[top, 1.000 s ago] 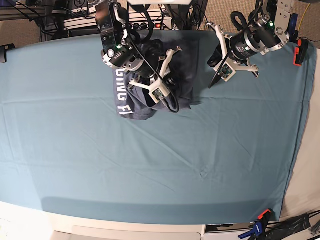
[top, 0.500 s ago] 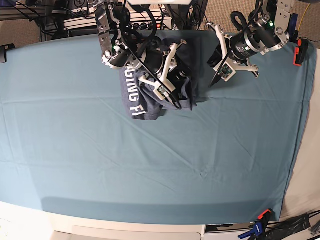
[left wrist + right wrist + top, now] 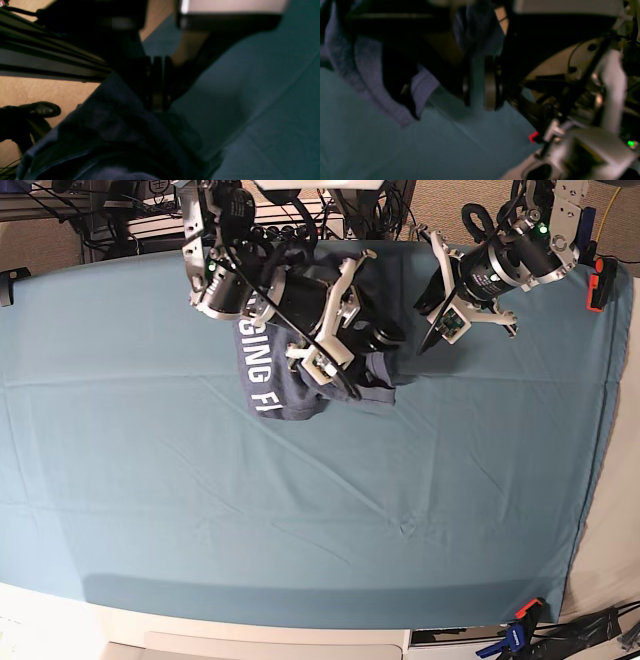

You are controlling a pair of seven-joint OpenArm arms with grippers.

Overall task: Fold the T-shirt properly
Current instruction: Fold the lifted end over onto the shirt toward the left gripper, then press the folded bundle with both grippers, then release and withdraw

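Observation:
The T-shirt (image 3: 300, 380) lies bunched at the back middle of the teal table cloth (image 3: 300, 510), with white lettering (image 3: 256, 370) on its left side. My right gripper (image 3: 383, 337) hovers over the shirt's right part. In the right wrist view the right gripper (image 3: 480, 82) is open, with only teal cloth showing in the narrow gap, and the T-shirt (image 3: 367, 75) hangs to the left of it. My left gripper (image 3: 424, 340) stands just right of the shirt. In the left wrist view the left gripper (image 3: 157, 105) is shut, tips at the edge of the T-shirt (image 3: 112, 140).
A red clamp (image 3: 598, 285) holds the cloth at the back right corner, and an orange-blue clamp (image 3: 520, 620) sits at the front right. Cables and equipment crowd the space behind the table's back edge (image 3: 150, 215). A dark shoe (image 3: 42, 108) shows on the floor.
My right arm has swung right and back, dragging the shirt a little to the right, and its jaws have parted off the fabric. The left arm has stayed put.

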